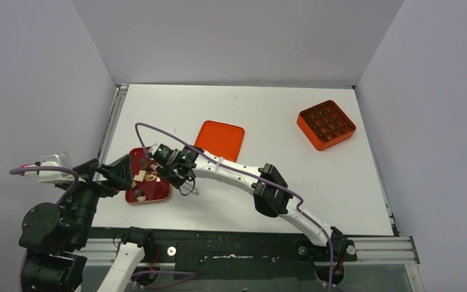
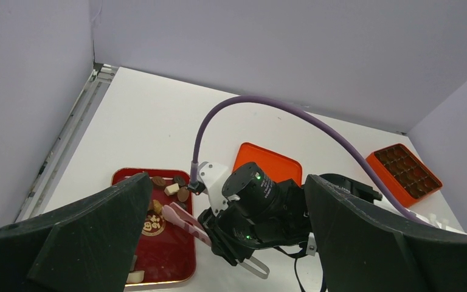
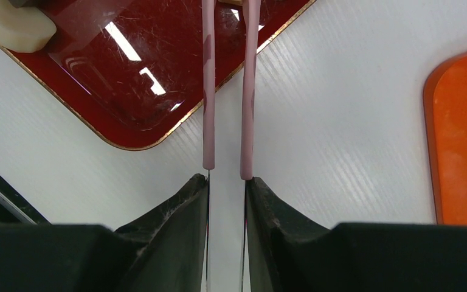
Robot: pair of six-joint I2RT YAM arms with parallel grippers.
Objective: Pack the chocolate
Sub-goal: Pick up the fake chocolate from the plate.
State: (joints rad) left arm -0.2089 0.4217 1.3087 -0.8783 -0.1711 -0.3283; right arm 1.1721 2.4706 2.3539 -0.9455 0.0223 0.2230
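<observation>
Chocolate chunks (image 1: 140,177), dark and cream, lie in a red tray (image 1: 156,190) at the left. My right gripper (image 1: 176,172) is shut on the handle of pink tongs (image 2: 185,222), whose tips reach over the tray among the chunks (image 2: 171,189). In the right wrist view the gripper (image 3: 226,181) clamps both tong arms (image 3: 208,91), which run up over the tray (image 3: 158,79); their tips are out of frame and one cream chunk (image 3: 19,25) shows. My left gripper (image 1: 117,173) is wide open and empty beside the tray's left edge, its fingers (image 2: 91,243) framing the right wrist.
A flat orange lid (image 1: 220,140) lies just right of the tray, also in the left wrist view (image 2: 270,163). An orange box with a grid of brown cells (image 1: 326,125) stands at the far right. A white block (image 1: 51,167) with cable sits off the table's left edge.
</observation>
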